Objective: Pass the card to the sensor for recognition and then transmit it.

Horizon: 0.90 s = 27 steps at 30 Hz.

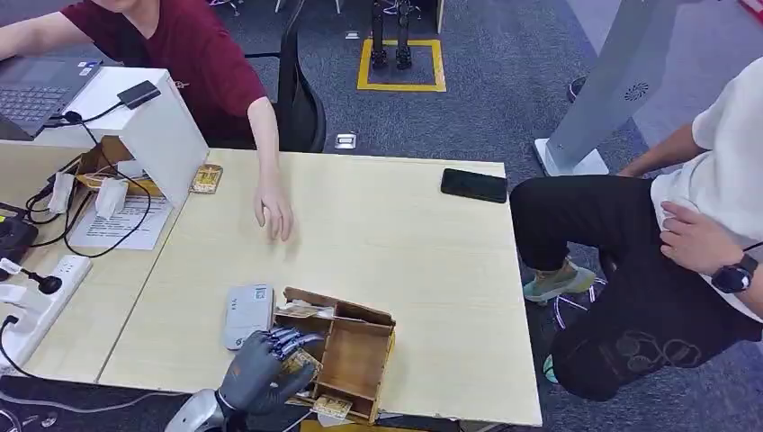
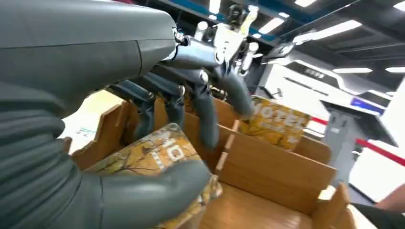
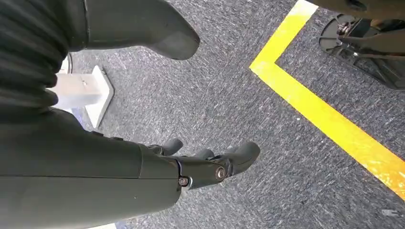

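At the table's near edge my left hand [image 1: 261, 369] reaches into the left end of a wooden divided box [image 1: 358, 358]. It is open around a yellow patterned hotel card [image 2: 157, 155], the thumb below and the fingers [image 2: 205, 114] above, and the card is tilted up at the top of the box. A second such card [image 2: 279, 123] leans against the box's near wall. The white card sensor [image 1: 247, 313] lies flat just left of the box, beside my hand. My right hand [image 3: 205, 164] hangs over grey carpet, fingers apart and holding nothing.
A person's hand [image 1: 274, 214] rests on the table's middle. Another card [image 1: 206, 179] lies by a white stand [image 1: 166, 135] at the back left. A black phone [image 1: 474, 184] lies far right. A power strip [image 1: 40, 297] and cables sit left. A seated person [image 1: 684, 243] is right of the table.
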Motion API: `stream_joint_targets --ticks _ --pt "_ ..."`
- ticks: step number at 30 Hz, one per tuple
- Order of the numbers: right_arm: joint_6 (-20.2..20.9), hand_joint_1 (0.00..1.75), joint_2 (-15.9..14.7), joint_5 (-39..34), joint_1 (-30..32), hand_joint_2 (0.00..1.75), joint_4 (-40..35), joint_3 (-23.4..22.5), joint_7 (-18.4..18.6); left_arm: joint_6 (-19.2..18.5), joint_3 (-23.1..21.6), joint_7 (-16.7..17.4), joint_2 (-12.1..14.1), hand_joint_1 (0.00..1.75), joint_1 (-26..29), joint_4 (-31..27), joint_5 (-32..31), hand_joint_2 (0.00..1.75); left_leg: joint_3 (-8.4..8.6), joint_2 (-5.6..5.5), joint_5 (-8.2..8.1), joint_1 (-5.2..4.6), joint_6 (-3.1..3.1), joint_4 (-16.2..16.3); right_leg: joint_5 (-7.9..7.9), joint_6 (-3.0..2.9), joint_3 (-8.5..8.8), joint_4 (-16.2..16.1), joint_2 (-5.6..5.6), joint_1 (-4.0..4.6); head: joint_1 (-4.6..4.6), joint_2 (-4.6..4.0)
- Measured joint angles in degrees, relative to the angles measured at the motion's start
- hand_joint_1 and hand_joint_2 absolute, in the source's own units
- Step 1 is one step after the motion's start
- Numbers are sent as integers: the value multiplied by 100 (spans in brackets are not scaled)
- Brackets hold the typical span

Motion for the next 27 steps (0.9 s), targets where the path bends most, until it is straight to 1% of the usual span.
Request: stream_joint_targets --ticks 27 --pt "0 0 0 9 1 175 0 -2 0 7 0 15 -31 0 -11 0 -9 175 5 0 0 0 0 0 0 0 5 0 0 0 -2 2"
